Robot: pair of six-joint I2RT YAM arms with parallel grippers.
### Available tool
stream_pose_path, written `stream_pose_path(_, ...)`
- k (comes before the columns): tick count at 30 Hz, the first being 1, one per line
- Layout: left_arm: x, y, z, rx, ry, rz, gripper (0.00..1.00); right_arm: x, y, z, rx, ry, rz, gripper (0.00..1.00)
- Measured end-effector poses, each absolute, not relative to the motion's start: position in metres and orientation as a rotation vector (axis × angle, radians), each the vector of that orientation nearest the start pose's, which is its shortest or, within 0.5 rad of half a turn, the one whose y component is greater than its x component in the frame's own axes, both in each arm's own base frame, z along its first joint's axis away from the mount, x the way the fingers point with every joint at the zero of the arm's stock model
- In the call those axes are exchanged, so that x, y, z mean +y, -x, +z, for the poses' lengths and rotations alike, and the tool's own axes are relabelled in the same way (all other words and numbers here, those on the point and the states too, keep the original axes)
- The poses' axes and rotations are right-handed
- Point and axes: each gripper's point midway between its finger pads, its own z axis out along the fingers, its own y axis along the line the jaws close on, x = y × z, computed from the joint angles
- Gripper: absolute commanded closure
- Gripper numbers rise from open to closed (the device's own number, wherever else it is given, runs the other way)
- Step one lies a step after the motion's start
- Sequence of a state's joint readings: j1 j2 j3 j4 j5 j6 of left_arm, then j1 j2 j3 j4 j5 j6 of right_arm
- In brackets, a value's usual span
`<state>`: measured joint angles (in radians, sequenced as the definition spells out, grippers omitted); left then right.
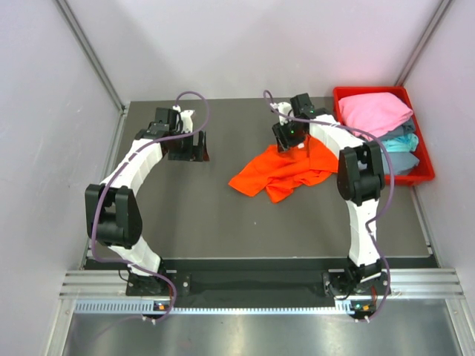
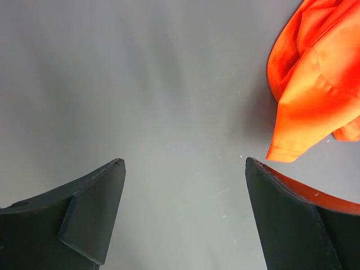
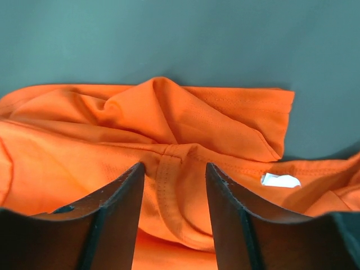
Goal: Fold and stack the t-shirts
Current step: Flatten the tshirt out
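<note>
A bright orange t-shirt [image 1: 286, 172] lies crumpled on the dark table, right of centre. My right gripper [image 1: 291, 141] is down on its far edge. In the right wrist view the jaws [image 3: 174, 169] stand part open, straddling a collar seam of the orange shirt [image 3: 169, 112]; a small white neck tag [image 3: 280, 180] shows to the right. My left gripper [image 1: 187, 152] is wide open and empty over bare table [image 2: 184, 166], left of the orange shirt [image 2: 309, 84]. A pink shirt [image 1: 373, 111] lies on top of teal [image 1: 401, 144] and grey-blue [image 1: 398, 162] shirts.
The red plastic bin [image 1: 424, 176] holding the other shirts stands at the table's far right corner. Pale walls close in the table on the left, back and right. A metal rail [image 1: 252, 285] runs along the near edge by the arm bases.
</note>
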<state>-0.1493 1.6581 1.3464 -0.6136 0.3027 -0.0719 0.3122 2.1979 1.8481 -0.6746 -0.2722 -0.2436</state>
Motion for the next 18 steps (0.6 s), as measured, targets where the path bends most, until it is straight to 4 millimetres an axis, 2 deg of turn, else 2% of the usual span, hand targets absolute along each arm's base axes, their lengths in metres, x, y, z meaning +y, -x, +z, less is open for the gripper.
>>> stream_pose_path(6,-0.114,-0.394,0.141,2.488,-0.222,-0.465,0.08,0.196,-0.479,0.057,2.480,0.809,0.401,0.63)
stream_pose_path(9,-0.114,-0.394,0.141,2.488,-0.223,-0.464,0.08,0.199,-0.479,0.059,2.470,0.819,0.422,0.83)
stream_pose_path(10,-0.114,-0.394,0.141,2.487,-0.224,-0.464,0.08,0.200,-0.479,0.060,2.468,0.821,0.430,0.94)
stream_pose_path(14,-0.114,-0.394,0.141,2.487,-0.227,-0.463,0.08,0.201,-0.481,0.064,2.455,0.826,0.432,0.96)
stream_pose_path(18,-0.114,-0.394,0.141,2.487,-0.227,-0.462,0.08,0.202,-0.491,0.079,2.410,0.842,0.415,0.99)
